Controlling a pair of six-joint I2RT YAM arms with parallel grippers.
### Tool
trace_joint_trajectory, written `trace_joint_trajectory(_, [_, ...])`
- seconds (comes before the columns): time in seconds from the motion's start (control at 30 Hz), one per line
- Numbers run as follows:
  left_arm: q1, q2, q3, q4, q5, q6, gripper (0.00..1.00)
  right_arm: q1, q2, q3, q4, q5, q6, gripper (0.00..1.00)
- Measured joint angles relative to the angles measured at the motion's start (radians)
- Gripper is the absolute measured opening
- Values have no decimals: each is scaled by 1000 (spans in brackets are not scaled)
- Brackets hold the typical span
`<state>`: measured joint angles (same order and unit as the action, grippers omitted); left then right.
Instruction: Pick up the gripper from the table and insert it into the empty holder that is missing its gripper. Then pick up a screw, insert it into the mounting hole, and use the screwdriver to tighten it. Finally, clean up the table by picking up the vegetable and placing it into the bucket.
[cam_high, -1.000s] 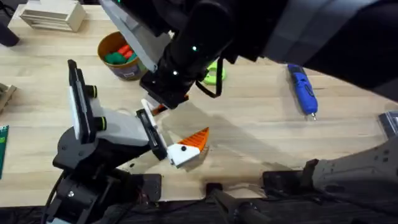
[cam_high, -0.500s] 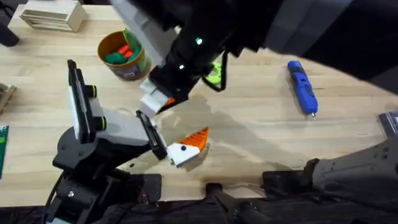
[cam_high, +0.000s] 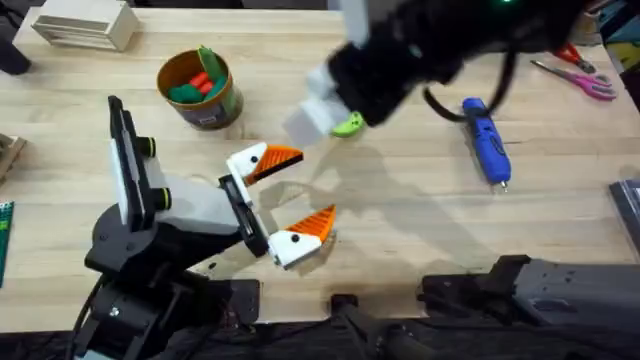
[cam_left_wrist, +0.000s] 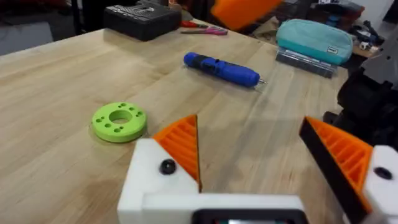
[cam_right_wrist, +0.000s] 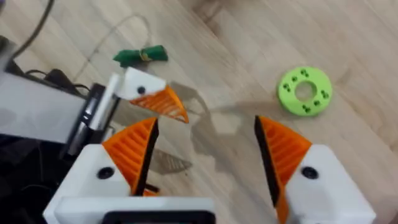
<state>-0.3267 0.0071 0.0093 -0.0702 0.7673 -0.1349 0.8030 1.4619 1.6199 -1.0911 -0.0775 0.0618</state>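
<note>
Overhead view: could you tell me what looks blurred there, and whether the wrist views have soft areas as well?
Overhead: the right arm's gripper is motion-smeared, while the screwdriver and bucket stay sharp. Left wrist: an orange shape at the top edge is blurred; the green ring is crisp. Right wrist: the vegetable looks slightly soft.

Looking like a robotics lab or workshop bench: light wood table (cam_high: 400, 215) carrying a blue screwdriver (cam_high: 487, 140), pink-handled scissors (cam_high: 575, 75) and a printed green ring (cam_left_wrist: 119, 121). Sitting farther back, a black case (cam_left_wrist: 142, 18) and a teal zip pouch (cam_left_wrist: 316, 38), with cluttered equipment blurring behind. Showing cables and black arm bases along the near edge.
</note>
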Motion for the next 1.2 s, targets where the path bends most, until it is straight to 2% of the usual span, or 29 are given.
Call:
trace_joint_trajectory(0.1, [0, 0, 0, 0, 0, 0, 987, -35, -56, -93, 8, -29, 10, 908])
trace_joint_trajectory(0.13, [0, 0, 0, 0, 0, 0, 988, -66, -137, -191, 27, -62, 21, 908])
trace_joint_trajectory(0.17, [0, 0, 0, 0, -1, 0, 992, -74, -175, -224, 36, -70, 26, 908])
trace_joint_trajectory(0.23, [0, 0, 0, 0, -2, 0, 932, -88, -258, -279, 44, -81, 40, 908])
trace_joint_trajectory(0.33, [0, 0, 0, 1, -5, 1, 689, -104, -401, -349, 46, -89, 66, 908])
trace_joint_trajectory(0.43, [0, 0, 0, 1, -5, 1, 236, -109, -521, -414, 44, -96, 99, 910])
trace_joint_trajectory(0.47, [0, 0, 0, 2, -5, 5, 8, -112, -618, -478, 42, -97, 134, 910])
trace_joint_trajectory(0.67, [0, 0, 0, 2, -5, 5, 5, -175, -703, -564, 36, -96, 192, 909])
trace_joint_trajectory(0.8, [0, 0, 0, 1, -5, 5, 5, -274, -689, -591, 35, -68, 205, 913])
trace_joint_trajectory(0.87, [0, 0, 0, 2, -5, 5, 5, -336, -666, -591, 38, -42, 200, 979])
trace_joint_trajectory(1.0, [0, 0, 0, 2, -5, 5, 5, -501, -567, -591, 39, -9, 122, 989])
trace_joint_trajectory(1.2, [0, 0, 0, 2, -5, 5, 5, -754, -326, -592, 105, 8, 2, 989])
